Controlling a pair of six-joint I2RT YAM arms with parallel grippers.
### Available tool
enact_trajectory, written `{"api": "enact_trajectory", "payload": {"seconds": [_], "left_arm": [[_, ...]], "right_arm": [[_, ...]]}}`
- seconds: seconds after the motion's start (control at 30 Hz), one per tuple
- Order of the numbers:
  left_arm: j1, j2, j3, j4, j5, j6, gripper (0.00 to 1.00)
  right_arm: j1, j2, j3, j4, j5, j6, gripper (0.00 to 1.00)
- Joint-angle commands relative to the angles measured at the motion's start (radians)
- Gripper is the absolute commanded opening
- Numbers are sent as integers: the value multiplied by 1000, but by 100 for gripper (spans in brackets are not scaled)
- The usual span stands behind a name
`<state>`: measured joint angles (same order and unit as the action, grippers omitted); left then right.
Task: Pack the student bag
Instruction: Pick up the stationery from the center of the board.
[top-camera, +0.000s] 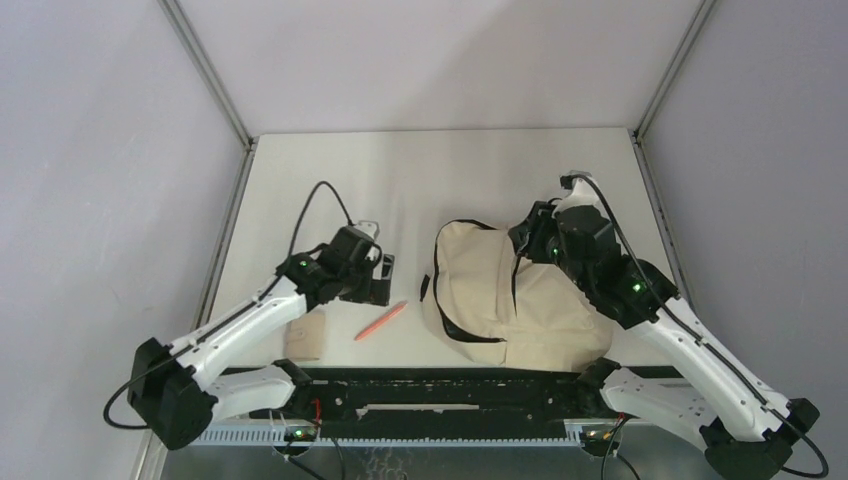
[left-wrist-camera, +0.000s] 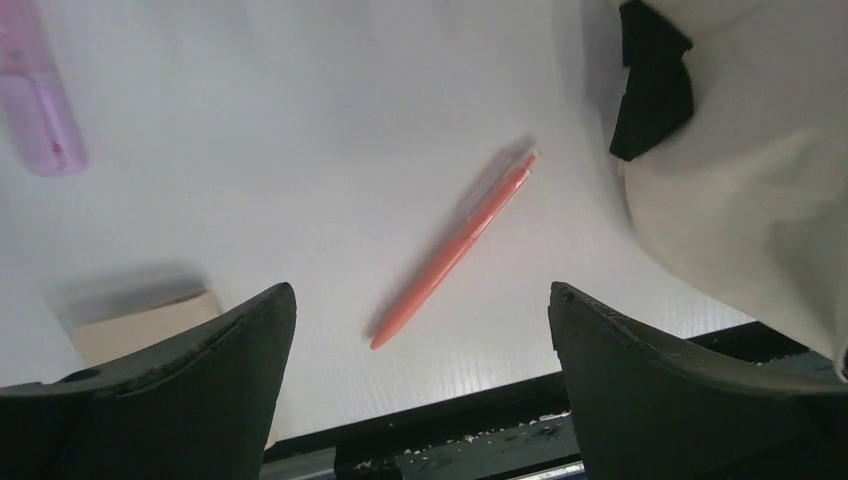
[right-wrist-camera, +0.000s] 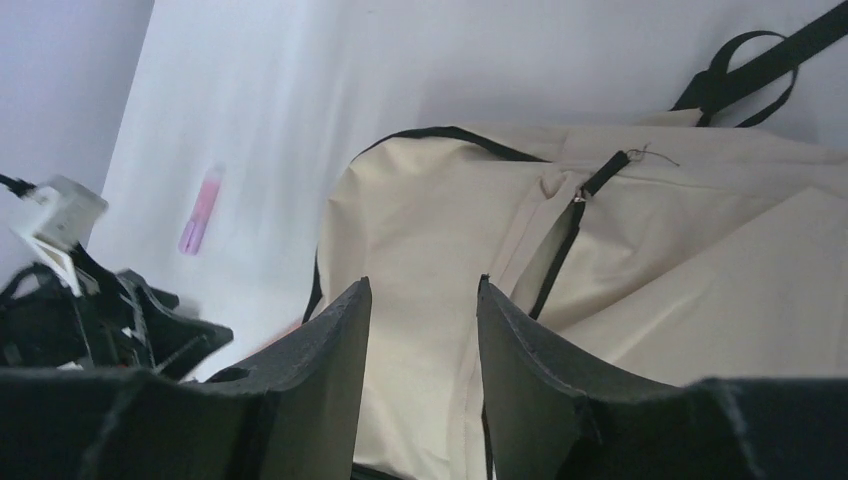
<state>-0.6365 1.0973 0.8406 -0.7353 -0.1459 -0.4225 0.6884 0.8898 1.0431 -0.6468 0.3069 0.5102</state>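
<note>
Cream student bag (top-camera: 500, 300) everywhere; pink marker (left-wrist-camera: 45, 120), perhaps, only wrist views.

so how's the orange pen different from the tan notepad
The orange pen is slim, bright and lies diagonally in the open; the tan notepad is flat, rectangular, pale and partly covered by the left arm. The pen lies nearer the student bag than the notepad. Both rest on the table.

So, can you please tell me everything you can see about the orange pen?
The orange pen is slim, one colour all over, and looks like plastic. It lies flat and diagonal on the white table, between a tan block and the student bag, touching neither. Nothing grips it; only the table touches it.
</note>
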Motion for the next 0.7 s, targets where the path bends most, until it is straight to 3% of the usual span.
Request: {"api": "enact_trajectory", "payload": {"seconds": [0.0, 0.17, 0.37, 0.53, 0.67], "left_arm": [[-83, 92, -18, -3, -74, -59, 100], [-125, 240, -15, 51, -50, -82, 98], [-127, 380, -10, 106, 14, -71, 77], [-134, 471, -12, 105, 29, -70, 71], [-134, 515, -31, 127, 16, -87, 52]], "right_arm": [[-34, 8, 15, 22, 1, -23, 51], [-56, 26, 14, 14, -27, -16, 51], [-83, 21, 10, -29, -28, 2, 51], [-98, 3, -5, -30, -32, 9, 51], [-104, 3, -8, -29, -38, 16, 51]]}}
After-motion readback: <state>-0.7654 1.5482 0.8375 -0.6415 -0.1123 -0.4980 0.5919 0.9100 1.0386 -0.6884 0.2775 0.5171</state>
